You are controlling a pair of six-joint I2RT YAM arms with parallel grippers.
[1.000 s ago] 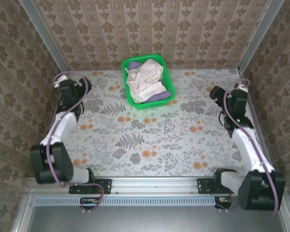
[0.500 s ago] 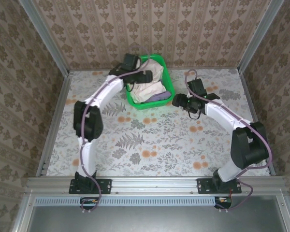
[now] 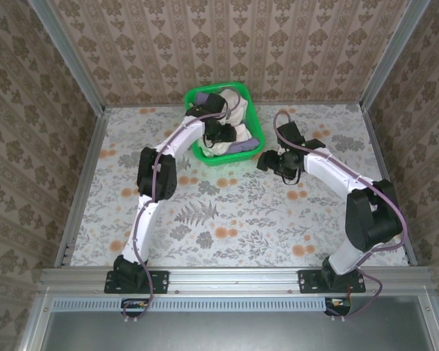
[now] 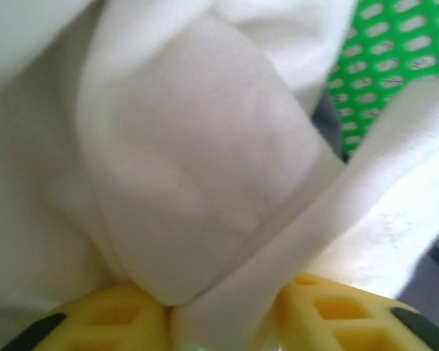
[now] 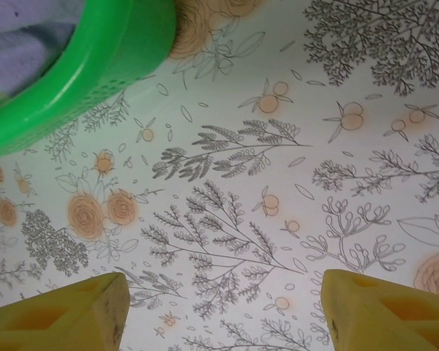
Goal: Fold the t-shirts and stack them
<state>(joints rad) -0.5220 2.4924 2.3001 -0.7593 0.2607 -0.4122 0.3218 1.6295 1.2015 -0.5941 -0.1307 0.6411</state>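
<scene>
left claw [image 4: 221, 323] dropped into basket [image 4: 384, 66], pinching cream t-shirt [image 4: 190, 183]; right claw [image 5: 223, 311] gapes beside.

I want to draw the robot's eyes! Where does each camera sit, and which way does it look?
Top external: above and behind the bases, looking down on the table, the green mesh basket, left arm and right arm.
Left wrist: down in the basket, facing the cream-white t-shirt bunched in the left gripper; yellow fingers show.
Right wrist: low over the table beside the basket's corner, facing down; the open right gripper shows.
Shared: all three see the basket; top and right wrist see the lavender t-shirt.
</scene>
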